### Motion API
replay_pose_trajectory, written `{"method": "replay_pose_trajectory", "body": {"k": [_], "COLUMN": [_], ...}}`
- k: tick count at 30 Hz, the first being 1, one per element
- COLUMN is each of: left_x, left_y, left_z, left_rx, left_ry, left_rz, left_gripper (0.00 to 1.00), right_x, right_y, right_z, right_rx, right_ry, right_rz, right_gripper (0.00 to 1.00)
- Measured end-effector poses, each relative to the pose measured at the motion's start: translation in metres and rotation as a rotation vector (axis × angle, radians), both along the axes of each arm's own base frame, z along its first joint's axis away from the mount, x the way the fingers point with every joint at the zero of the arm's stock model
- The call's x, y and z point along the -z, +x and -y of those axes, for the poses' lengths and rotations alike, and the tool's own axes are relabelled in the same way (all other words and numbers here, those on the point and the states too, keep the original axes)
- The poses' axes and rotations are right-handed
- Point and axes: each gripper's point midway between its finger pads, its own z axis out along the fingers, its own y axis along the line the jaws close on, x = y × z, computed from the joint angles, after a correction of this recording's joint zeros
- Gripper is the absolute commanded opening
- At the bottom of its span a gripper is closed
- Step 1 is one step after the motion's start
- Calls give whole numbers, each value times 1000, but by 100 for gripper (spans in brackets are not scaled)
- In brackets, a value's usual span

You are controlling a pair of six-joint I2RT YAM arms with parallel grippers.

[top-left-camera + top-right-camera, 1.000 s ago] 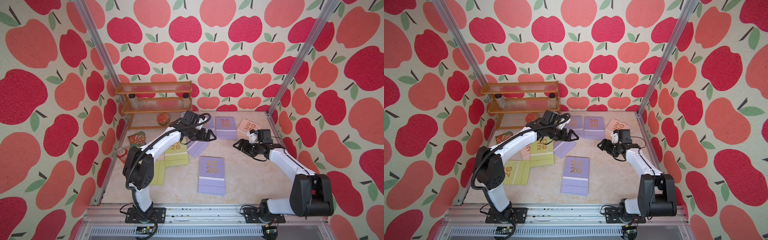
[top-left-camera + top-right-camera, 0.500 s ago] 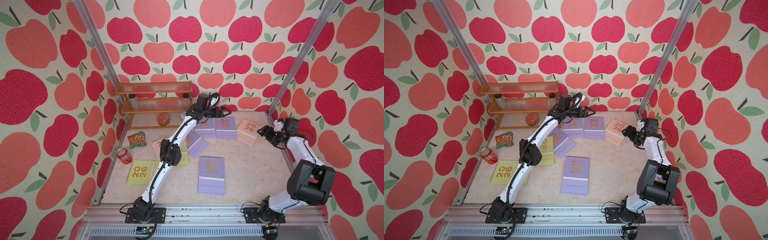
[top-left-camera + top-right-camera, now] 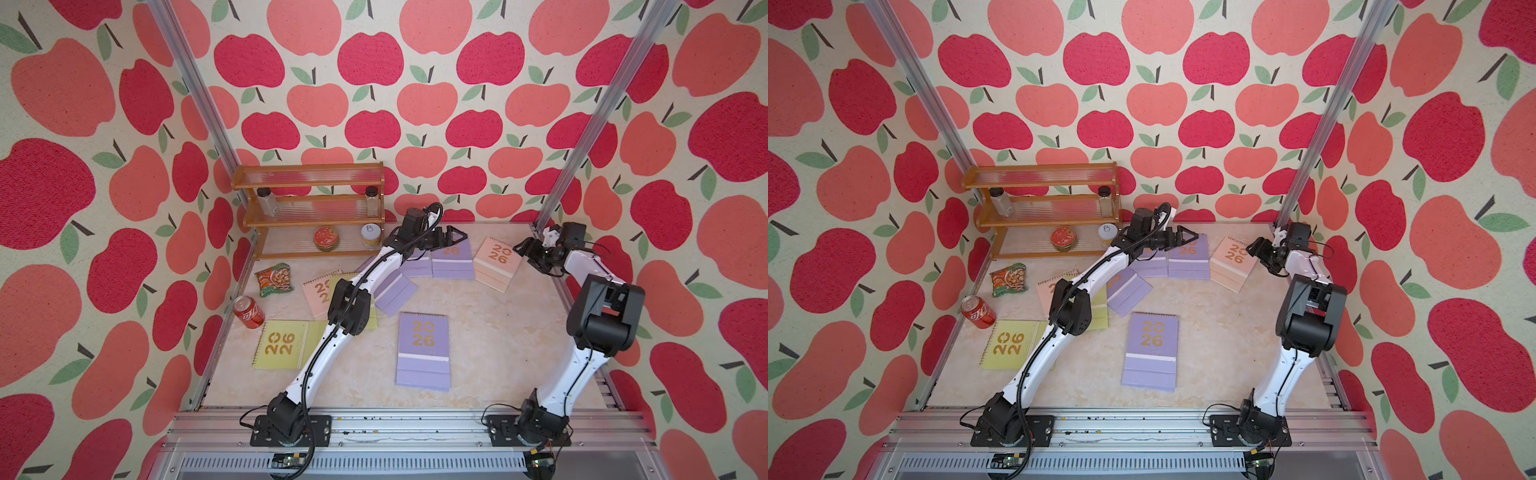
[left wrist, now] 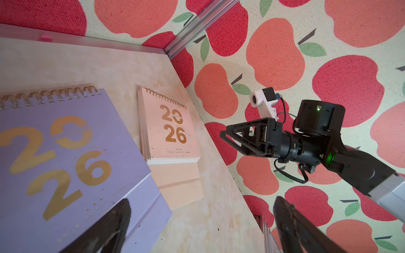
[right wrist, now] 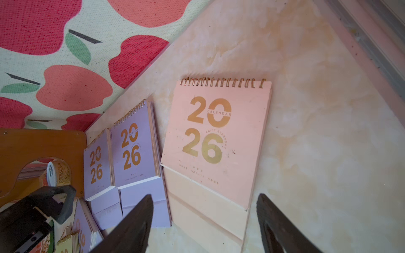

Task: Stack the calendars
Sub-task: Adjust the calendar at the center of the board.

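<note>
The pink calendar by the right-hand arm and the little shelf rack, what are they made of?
Pink calendar: matte card, likely, with shiny gold-foil numerals and a gold wire spiral binding. Shelf rack: glossy amber frame, wood or plastic; ribbed see-through shelves, perhaps acrylic.

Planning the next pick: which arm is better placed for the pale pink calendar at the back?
Right, probably. The open right gripper is beside the pink calendar and faces it; the left gripper hovers over a lilac calendar.
</note>
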Motion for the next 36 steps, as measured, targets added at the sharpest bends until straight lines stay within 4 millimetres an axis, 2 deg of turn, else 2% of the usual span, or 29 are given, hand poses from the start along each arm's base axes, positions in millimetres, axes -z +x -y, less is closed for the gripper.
{"method": "replay_pose_trajectory", "body": {"k": [10, 19, 26, 30, 36], "left_x": [34, 42, 48, 45, 55], "left_y": [-13, -28, -34, -39, -69], "left_z": [6, 16, 20, 27, 52], "left_rx": [24, 51, 53, 55, 93], "left_ry": [48, 69, 73, 56, 62], "left_rz": [-62, -82, -117, -137, -190], "left_gripper": [99, 99, 99, 99, 99], "right_x": [9, 31, 59, 62, 64], "right_y": [80, 123, 121, 118, 114], "right_z": [11, -1, -11, -12, -14], "right_rx": [-47, -119, -140, -142, -149], "right_ry": [-93, -134, -108, -99, -85], "right_rz": [71, 106, 44, 24, 9], "right_gripper": [79, 79, 79, 79, 78]}}
